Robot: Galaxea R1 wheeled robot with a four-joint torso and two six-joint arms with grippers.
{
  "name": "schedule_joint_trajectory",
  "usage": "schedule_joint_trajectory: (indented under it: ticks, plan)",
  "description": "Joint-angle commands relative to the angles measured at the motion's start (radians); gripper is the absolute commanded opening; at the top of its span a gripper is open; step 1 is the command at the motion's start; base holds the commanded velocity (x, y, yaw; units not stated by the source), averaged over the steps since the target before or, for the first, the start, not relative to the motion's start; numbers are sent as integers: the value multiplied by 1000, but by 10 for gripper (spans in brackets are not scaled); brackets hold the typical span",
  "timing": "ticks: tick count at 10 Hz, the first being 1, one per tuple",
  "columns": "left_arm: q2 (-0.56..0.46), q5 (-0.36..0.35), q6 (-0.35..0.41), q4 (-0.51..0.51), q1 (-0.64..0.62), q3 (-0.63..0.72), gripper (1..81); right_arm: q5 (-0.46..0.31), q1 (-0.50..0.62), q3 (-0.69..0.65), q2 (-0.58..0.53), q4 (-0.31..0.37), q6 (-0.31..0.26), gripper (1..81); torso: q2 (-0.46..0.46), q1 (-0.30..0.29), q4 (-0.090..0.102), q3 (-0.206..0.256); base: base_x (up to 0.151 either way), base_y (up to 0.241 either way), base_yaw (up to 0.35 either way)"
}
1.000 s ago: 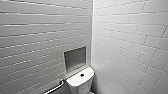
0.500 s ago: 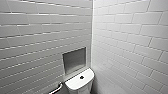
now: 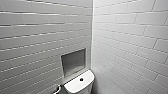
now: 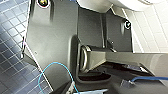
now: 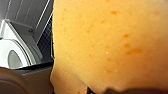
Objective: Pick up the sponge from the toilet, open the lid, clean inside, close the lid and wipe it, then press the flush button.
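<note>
- The right gripper [image 5: 110, 90] is clamped on the sponge [image 5: 110, 42], which takes up the right of the frame; the toilet [image 5: 15, 55] is at lower left.
- Left gripper [image 4: 86, 58]: cannot tell if apart or together.

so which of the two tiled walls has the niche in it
The left-hand wall in the head view: a grey recessed niche sits in it, just above the toilet tank. The right-hand wall is plain tile.
</note>
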Motion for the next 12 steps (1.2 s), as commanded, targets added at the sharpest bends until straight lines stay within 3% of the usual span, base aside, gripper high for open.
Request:
schedule_joint_trajectory:
  ticks: [1, 7, 12]
  plan:
    - [-10, 45, -1, -1, -32, 12, 811, -53, 36, -5, -2, 0, 3, 10, 0, 0, 0, 0, 68, 0, 0]
    - [-17, 45, -2, -1, -32, 18, 811, -54, 34, 15, -27, -6, 2, 10, 0, 1, 0, 0, 11, 0, 0]
    - [-174, 44, -2, -1, -75, 223, 811, -26, 60, 265, -238, 1, 8, 10, 0, 0, 0, 0, 0, 0, 0]
